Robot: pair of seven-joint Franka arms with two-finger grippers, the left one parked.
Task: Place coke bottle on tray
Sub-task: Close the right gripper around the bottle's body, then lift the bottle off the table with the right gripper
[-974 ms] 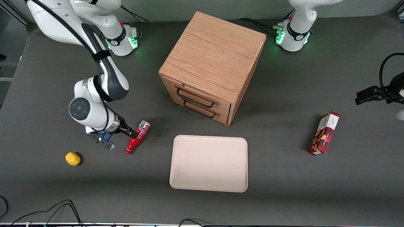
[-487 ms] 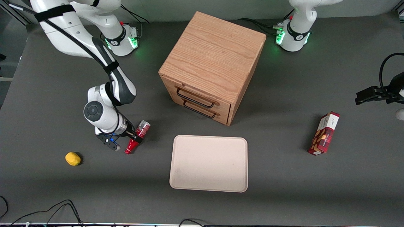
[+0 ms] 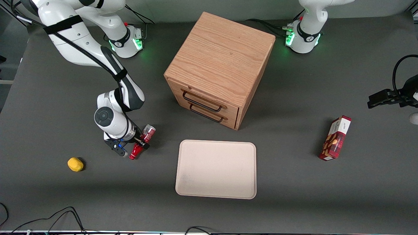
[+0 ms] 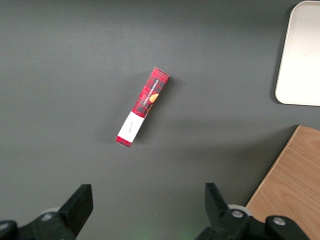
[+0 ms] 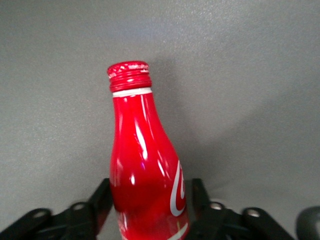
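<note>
Lying on its side on the dark desk [image 3: 294, 202]: the coke bottle [image 3: 142, 142], red cap toward the front camera, silvery base end pointing away from it, toward the wooden drawer cabinet [image 3: 219, 68]. Straddling the bottle's body, low at desk level: the end effector [image 3: 141, 142], one black finger [image 5: 102, 200] on each flank of the red body in the right wrist view, pads near the surface, gap a little wider than the bottle. Still closing around the coke bottle [image 5: 145, 170] by the look of it, though actual squeezing cannot be told for sure.

Flat on the desk, close to the bottle on the side toward the parked arm and a little nearer the front camera: the cream tray [image 3: 216, 169], nothing on it. No contact between bottle and tray.

Directly in front of the cabinet's two black-handled drawers: that same tray.

Toward the working arm's end of the desk, nearer the camera than the end effector: a small yellow object [image 3: 75, 164], well apart from the bottle.

Toward the parked arm's end: a red snack box [image 3: 335, 138] lying on the desk, seen also from the left wrist [image 4: 143, 107], well apart from the tray [image 4: 300, 60].
</note>
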